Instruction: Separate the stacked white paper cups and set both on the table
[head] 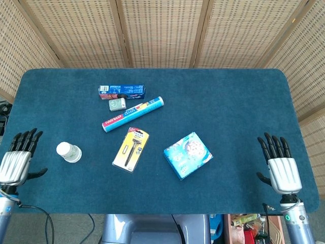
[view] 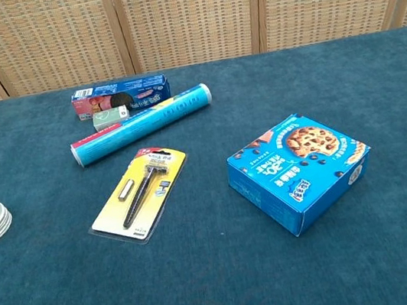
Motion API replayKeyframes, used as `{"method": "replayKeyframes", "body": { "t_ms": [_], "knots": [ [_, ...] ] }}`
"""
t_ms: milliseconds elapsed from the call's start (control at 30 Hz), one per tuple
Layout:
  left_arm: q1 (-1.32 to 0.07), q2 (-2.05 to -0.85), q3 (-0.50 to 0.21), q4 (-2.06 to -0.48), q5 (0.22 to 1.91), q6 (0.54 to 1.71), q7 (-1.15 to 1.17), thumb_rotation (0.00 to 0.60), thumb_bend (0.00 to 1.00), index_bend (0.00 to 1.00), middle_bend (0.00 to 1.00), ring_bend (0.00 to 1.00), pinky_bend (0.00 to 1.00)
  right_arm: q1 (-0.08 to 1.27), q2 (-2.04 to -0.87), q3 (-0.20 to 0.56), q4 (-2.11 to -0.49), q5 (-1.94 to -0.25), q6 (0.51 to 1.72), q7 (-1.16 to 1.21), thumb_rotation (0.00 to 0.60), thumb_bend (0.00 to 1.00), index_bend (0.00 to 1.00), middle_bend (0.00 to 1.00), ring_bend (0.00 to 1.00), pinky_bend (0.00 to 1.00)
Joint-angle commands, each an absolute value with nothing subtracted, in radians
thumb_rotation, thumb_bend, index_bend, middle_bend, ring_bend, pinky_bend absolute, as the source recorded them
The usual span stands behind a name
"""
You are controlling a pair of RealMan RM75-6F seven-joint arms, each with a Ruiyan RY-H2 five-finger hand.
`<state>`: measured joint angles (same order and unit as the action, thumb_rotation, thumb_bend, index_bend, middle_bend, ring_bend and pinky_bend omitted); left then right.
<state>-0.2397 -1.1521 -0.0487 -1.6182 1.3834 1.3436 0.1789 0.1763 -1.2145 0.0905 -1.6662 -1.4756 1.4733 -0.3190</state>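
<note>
Left hand point(head: 16, 163) at near left table edge, back up, fingers spread and extended toward far side, angled slightly right, thumb out to right, holding nothing. Right hand point(head: 280, 166) at near right edge, back up, fingers straight and apart, thumb out left, empty. Neither hand visible in chest view.

- A razor in a yellow blister pack point(head: 131, 148) lies near the middle of the blue table point(head: 228, 101).
- Beyond the razor: a blue roll point(head: 132, 114), small green box point(head: 117, 104), long blue carton point(head: 122, 92).
- Right of the razor: cookie box point(head: 188, 155).
</note>
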Motion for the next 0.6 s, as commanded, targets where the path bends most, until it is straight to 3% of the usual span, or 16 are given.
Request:
{"method": "replayKeyframes", "body": {
  "t_ms": [33,133,267,600],
  "knots": [
    [-0.332,-1.158,-0.061,-1.524,1.384,1.196,0.127,0.600,0.13,0.00,0.01,0.06,0.17,0.178,-1.215,0.093,-1.665,-1.470,1.467,-0.316,0.600,0.00,0.00,0.00,0.00,0.00],
    [-0.381,-1.188,-0.058,-1.416,1.418,1.132,0.103,0.600,0.13,0.01,0.06,0.13,0.21,0.182,-1.215,0.095,-1.666,-1.462,1.455,-0.313,0.600,0.00,0.00,0.00,0.00,0.00],
    [-0.416,-1.220,-0.055,-1.339,1.426,1.080,0.089,0.600,0.13,0.11,0.15,0.20,0.28,0.183,-1.216,0.098,-1.663,-1.449,1.447,-0.313,0.600,0.00,0.00,0.00,0.00,0.00],
    [-0.452,-1.280,-0.044,-1.235,1.455,1.045,0.037,0.600,0.13,0.20,0.23,0.25,0.31,0.183,-1.213,0.112,-1.650,-1.415,1.433,-0.294,0.600,0.00,0.00,0.00,0.00,0.00]
  ]
}}
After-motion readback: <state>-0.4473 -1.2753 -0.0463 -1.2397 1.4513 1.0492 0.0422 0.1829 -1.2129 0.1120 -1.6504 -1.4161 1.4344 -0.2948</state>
